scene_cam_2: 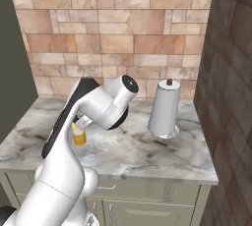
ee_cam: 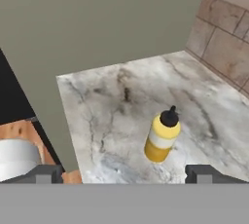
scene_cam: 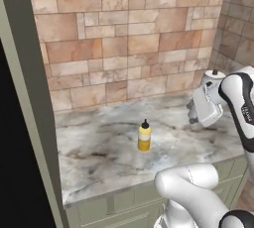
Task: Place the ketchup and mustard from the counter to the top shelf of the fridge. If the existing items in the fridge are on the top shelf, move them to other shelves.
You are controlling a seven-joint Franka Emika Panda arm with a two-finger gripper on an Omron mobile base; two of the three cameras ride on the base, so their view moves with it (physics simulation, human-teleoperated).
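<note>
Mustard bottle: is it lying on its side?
No, the mustard stands upright on the counter, its black nozzle pointing up.

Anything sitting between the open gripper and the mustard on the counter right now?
Nothing visible does. In the hand view the mustard stands upright and alone on the counter, just beyond the gripper, whose jaws are spread wide. Only bare marbled stone lies between them.

I see the grey-white marbled stone counter (scene_cam: 104,152) over pale grey-green cabinets (scene_cam_2: 147,205). The slim yellow mustard bottle (scene_cam: 144,136) stands upright on it; a grey-white paper towel roll on a stand sits near the corner.
</note>
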